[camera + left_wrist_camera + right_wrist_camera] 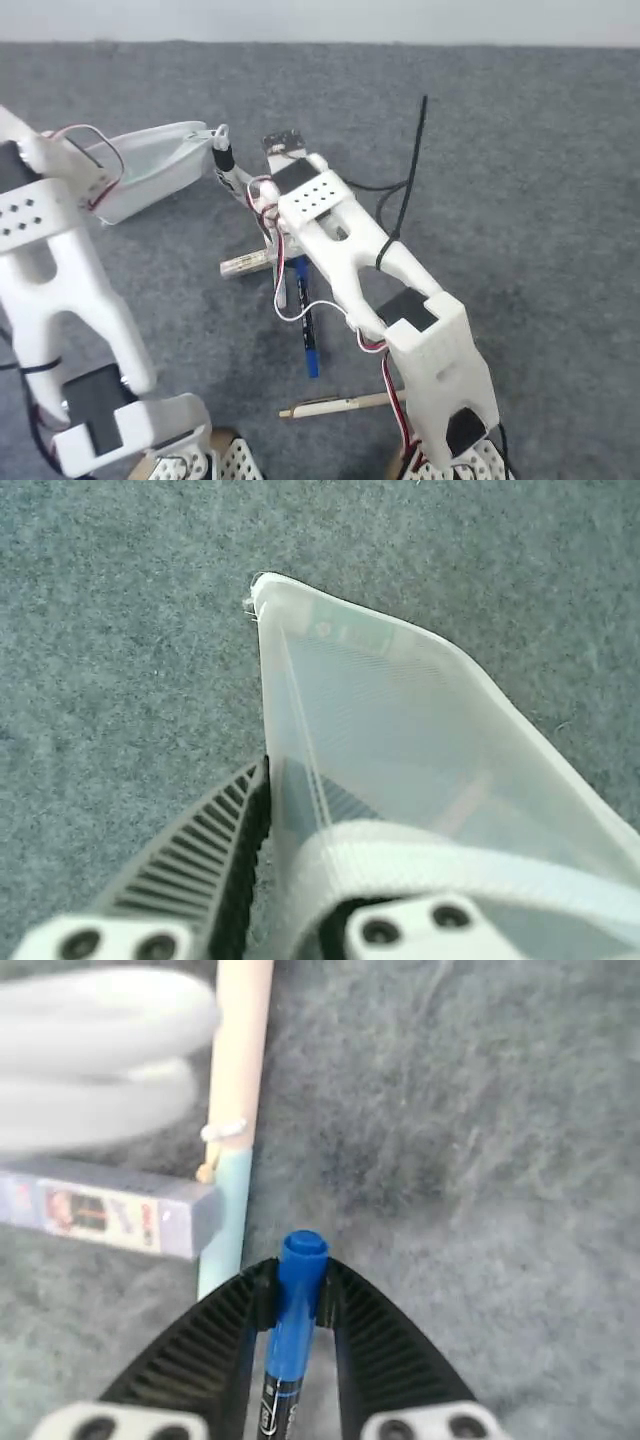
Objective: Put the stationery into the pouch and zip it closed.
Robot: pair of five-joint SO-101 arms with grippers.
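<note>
The blue pen (288, 1355) is gripped near its cap by the right gripper (300, 1272), whose jaws are closed tightly on it. Just beside it on the grey carpet (520, 200) a pastel pen (238, 1090) and a small rectangular stick (100, 1205) are seen, the stick lying with one end at the pastel pen. The pouch (150, 175) is held at its edge by the left gripper (295, 785), which is closed on the wall, at the far left. A beige pen (335, 405) is lying near the arm bases.
</note>
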